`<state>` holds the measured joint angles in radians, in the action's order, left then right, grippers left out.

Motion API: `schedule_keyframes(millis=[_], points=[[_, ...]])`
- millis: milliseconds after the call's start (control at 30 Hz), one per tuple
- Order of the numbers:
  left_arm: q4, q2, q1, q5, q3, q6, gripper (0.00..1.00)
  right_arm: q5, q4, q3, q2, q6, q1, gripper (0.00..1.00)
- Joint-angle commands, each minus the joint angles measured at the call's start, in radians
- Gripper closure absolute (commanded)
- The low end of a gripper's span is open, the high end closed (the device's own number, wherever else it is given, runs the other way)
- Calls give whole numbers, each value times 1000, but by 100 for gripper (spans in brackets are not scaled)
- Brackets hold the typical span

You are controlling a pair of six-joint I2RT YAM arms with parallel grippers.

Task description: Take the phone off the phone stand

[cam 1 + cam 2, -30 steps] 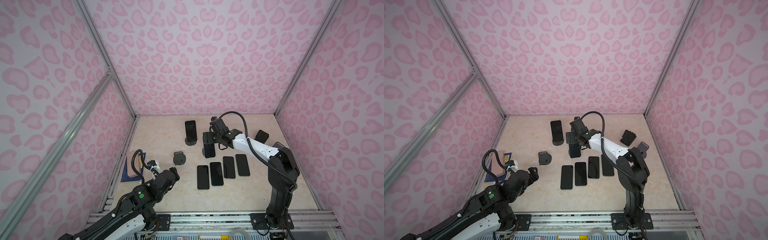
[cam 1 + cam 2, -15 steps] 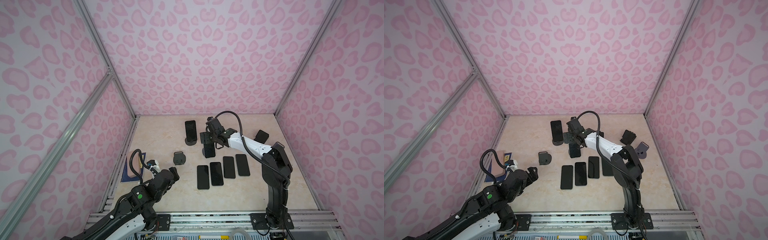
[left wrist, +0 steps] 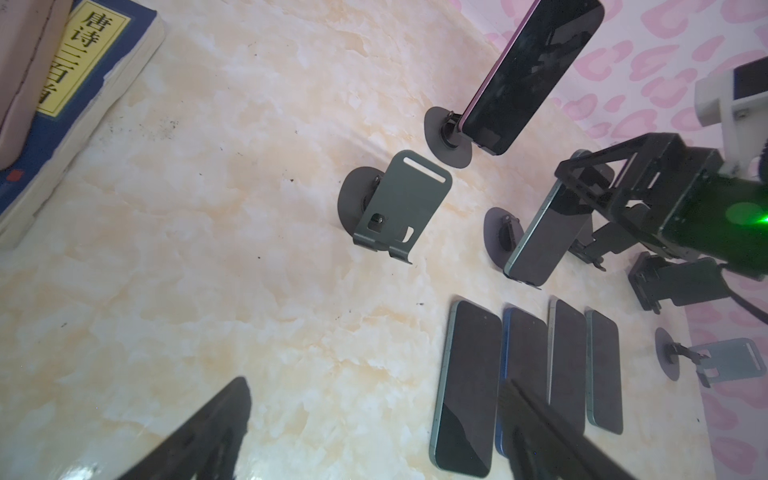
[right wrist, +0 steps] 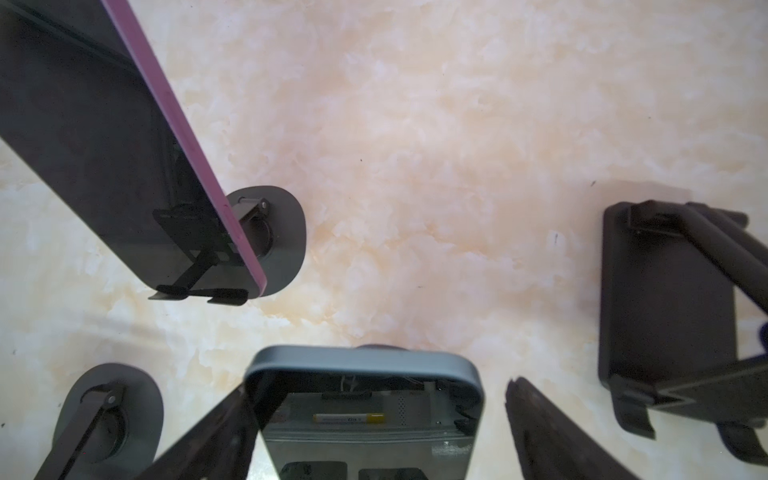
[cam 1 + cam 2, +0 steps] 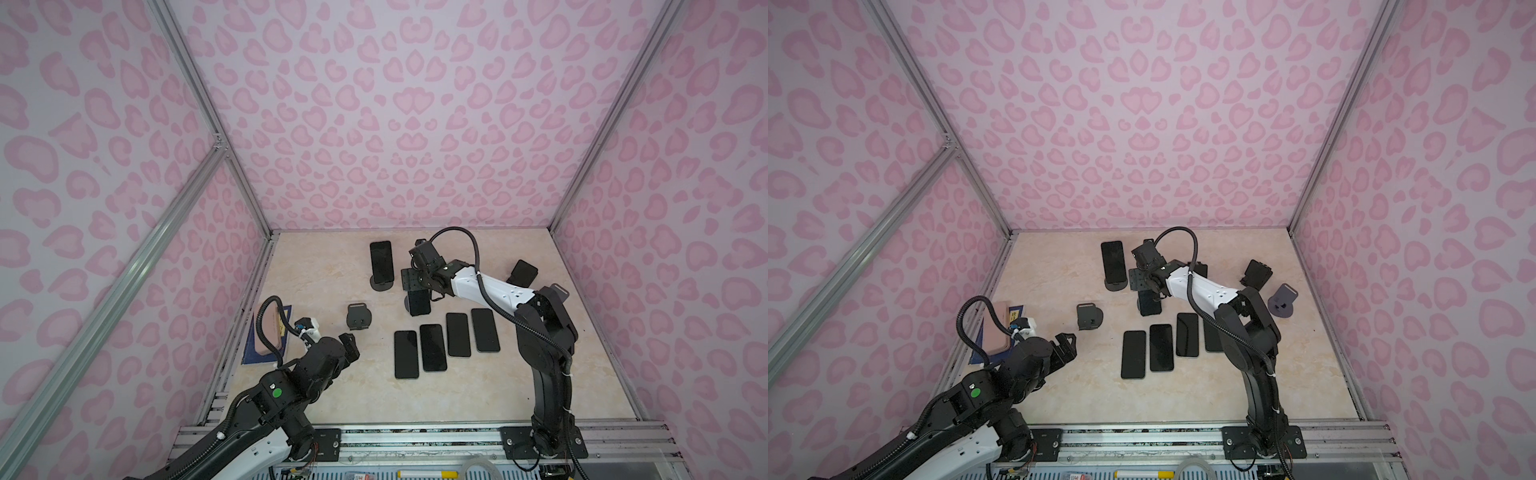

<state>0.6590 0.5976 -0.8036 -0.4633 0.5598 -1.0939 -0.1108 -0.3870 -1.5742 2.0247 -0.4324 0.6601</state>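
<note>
Right gripper (image 4: 378, 386) straddles the top edge of phone (image 5: 419, 302), mid-frame in both top views, seated in phone stand (image 3: 500, 239). Jaws wide: one finger at the phone's corner, the other clear of it, no grip. Crowded: purple-edged phone (image 5: 381, 262) on its own stand just upper left, four flat phones (image 5: 433, 347) just below, empty stand (image 5: 358, 316) to the left. Left gripper (image 5: 350, 344) lower left, jaws wide, empty.

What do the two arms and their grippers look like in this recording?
Both arms are black with a white shell on one link: the left arm low down, the right arm on its forearm. A ribbed black cable arcs from each wrist. The left arm carries a round green dot and a white wrist module. Gripper fingers are black and tapered.
</note>
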Motion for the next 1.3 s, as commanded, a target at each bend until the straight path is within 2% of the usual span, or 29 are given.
schedule_keyframes(millis=[0,500,867,1267], points=[[5,3,4,17,17,23,4,0,24,-10,18,-24,3,7],[3,-9,11,26,16,46,4,15,13,-27,34,6,7,29],[8,-16,18,31,22,65,4,-7,9,-21,9,34,21,32],[12,-15,25,-10,42,112,4,-49,-30,11,-96,9,29,33]])
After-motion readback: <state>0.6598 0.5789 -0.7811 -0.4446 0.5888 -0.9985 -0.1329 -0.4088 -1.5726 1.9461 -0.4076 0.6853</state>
